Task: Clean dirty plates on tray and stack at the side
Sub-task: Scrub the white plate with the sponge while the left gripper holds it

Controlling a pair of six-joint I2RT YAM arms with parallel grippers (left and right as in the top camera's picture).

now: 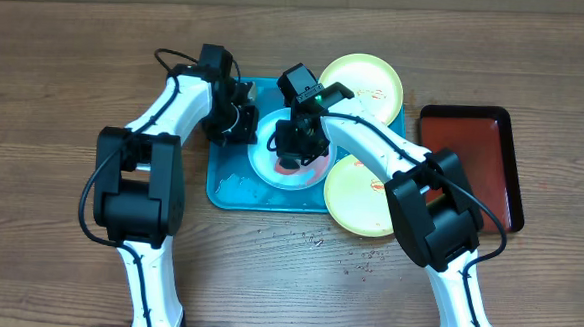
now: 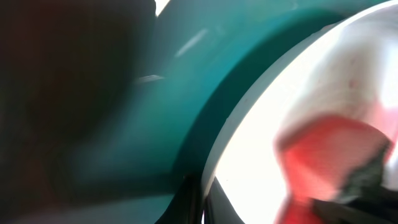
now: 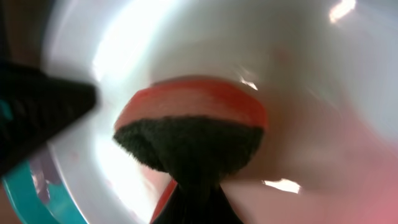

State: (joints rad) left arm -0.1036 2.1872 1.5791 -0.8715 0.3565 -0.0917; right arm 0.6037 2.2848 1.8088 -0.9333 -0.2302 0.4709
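The pale blue-white plate (image 1: 270, 168) lies in the turquoise tray (image 1: 226, 187). My left gripper (image 1: 246, 131) is shut on the plate's left rim; in the left wrist view its fingers (image 2: 200, 202) pinch the white rim (image 2: 261, 143) over the tray (image 2: 186, 81). My right gripper (image 1: 295, 146) is shut on a red sponge with a dark scouring face (image 3: 193, 124) and presses it into the plate (image 3: 155, 43). One yellow-green plate (image 1: 371, 83) lies at the tray's far right corner. The other (image 1: 355, 199) lies at its near right corner.
A smaller dark red tray with a black rim (image 1: 473, 143) sits to the right on the wooden table. Water drops (image 1: 357, 257) spot the table in front of the turquoise tray. The left gripper shows as a dark shape (image 3: 37, 112) in the right wrist view.
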